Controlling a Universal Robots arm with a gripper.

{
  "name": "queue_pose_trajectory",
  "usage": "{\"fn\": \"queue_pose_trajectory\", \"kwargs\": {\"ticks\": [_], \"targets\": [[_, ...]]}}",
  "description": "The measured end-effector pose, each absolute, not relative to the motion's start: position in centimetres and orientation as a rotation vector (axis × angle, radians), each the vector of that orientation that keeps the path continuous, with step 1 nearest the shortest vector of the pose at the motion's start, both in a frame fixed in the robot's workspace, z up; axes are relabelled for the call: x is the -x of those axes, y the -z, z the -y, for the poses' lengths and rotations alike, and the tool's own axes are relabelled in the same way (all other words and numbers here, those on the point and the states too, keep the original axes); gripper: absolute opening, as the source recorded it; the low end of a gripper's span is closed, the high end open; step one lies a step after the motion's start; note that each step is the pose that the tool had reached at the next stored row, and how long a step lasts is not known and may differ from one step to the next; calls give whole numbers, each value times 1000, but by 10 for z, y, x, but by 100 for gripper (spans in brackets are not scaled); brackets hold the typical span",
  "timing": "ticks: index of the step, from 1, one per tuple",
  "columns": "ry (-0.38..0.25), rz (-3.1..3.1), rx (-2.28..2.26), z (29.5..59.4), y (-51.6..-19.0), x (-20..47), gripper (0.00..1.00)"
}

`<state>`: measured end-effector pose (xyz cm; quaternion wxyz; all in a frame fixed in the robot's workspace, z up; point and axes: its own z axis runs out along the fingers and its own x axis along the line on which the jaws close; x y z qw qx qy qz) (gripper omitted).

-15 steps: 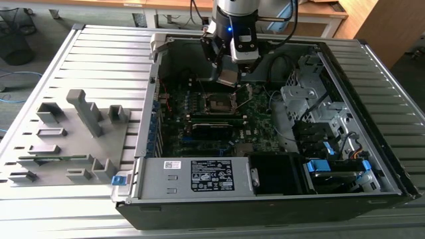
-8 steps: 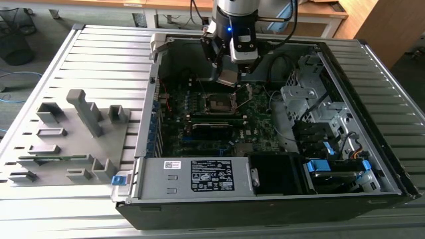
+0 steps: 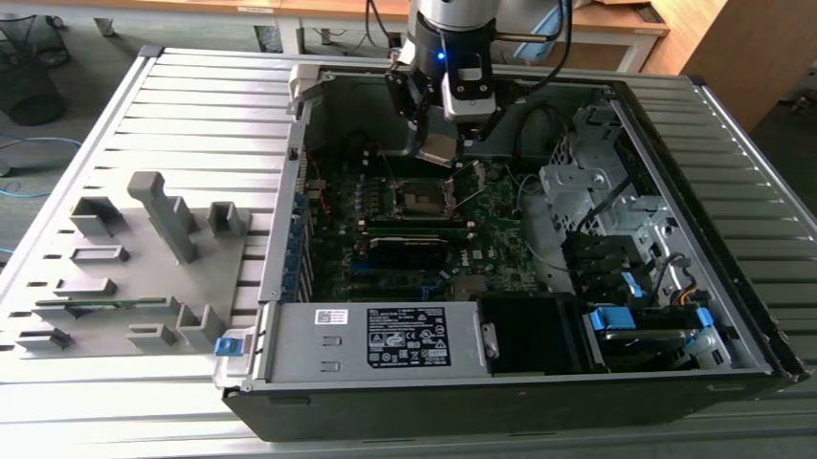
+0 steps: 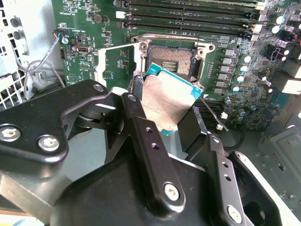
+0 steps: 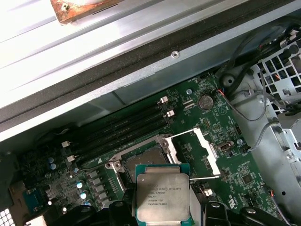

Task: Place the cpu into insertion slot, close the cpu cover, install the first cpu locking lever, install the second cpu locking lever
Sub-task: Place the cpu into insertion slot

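The fingers clamp the cpu by opposite edges, and the gripper hangs it just above the slot, not yet seated. The first wrist view shows the chip's silver top. The second wrist view shows its teal rim over the slot's bare contacts. The cover stands flipped open beside the slot. In the exterior view the open case sits on a slatted table, with a grey fixture on that view's left.

Exterior view overhead, wrist views near insertion slot
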<state>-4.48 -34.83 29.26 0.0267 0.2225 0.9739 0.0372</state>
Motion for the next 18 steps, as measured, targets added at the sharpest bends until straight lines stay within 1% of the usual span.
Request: {"fn": "queue_pose_trajectory", "kwargs": {"ticks": [18], "targets": [[-113, -2988, -765, 348, -292, 45, 54]]}}
